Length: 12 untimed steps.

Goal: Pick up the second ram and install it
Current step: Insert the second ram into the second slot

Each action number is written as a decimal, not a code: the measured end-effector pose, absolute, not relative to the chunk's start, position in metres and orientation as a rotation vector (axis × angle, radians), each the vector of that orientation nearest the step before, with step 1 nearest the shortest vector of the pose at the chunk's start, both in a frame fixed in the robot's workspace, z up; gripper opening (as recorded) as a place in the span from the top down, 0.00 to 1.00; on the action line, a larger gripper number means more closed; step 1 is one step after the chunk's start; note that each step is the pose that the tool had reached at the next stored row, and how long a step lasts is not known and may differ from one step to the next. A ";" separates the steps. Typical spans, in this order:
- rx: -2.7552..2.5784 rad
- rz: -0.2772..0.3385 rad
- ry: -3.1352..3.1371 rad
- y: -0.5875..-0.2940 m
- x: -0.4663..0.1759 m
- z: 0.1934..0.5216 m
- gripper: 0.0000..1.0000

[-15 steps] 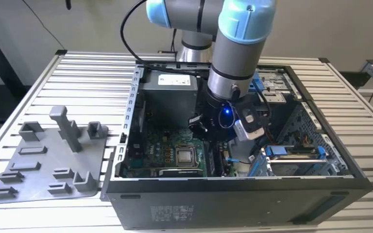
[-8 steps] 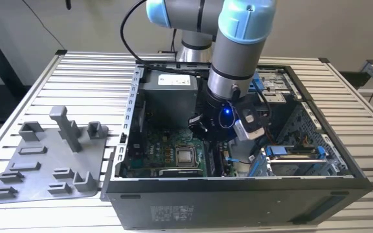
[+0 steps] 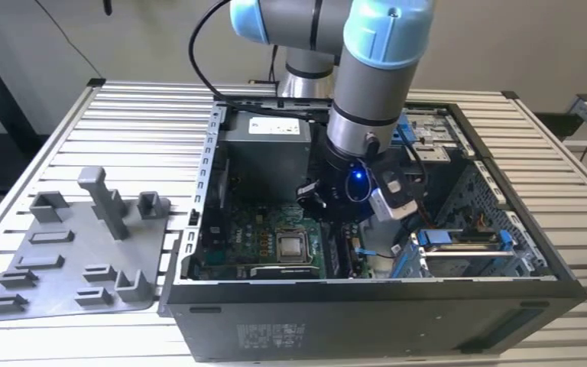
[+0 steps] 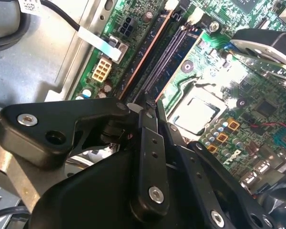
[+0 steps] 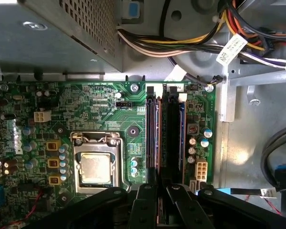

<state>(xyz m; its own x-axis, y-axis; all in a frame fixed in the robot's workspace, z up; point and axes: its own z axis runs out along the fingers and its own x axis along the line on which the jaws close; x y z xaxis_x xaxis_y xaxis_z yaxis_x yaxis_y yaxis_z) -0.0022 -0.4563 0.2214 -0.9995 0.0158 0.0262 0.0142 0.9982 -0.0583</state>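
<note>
Gripper [image 5: 160,195] at lower centre, fingers closed on second ram [image 5: 171,133] | ram upright in motherboard [image 5: 100,102] slot.

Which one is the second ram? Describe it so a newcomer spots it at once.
Look inside the open computer case at the green motherboard. Past the silver square processor, the second ram is the long near-black strip in line with the tool. The neighbouring stick shows a copper-coloured edge; this one does too and is nearer the processor.
</note>
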 end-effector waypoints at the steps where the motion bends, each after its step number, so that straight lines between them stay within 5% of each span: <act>1: -0.021 0.090 -3.114 -0.456 -0.002 0.221 0.86; 12: -0.018 0.091 -3.113 -0.457 -0.001 0.220 0.86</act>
<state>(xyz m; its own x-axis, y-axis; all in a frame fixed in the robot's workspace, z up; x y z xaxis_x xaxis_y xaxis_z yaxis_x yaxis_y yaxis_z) -0.0008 -0.4570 0.2198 -0.9996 0.0126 0.0268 0.0110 0.9982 -0.0585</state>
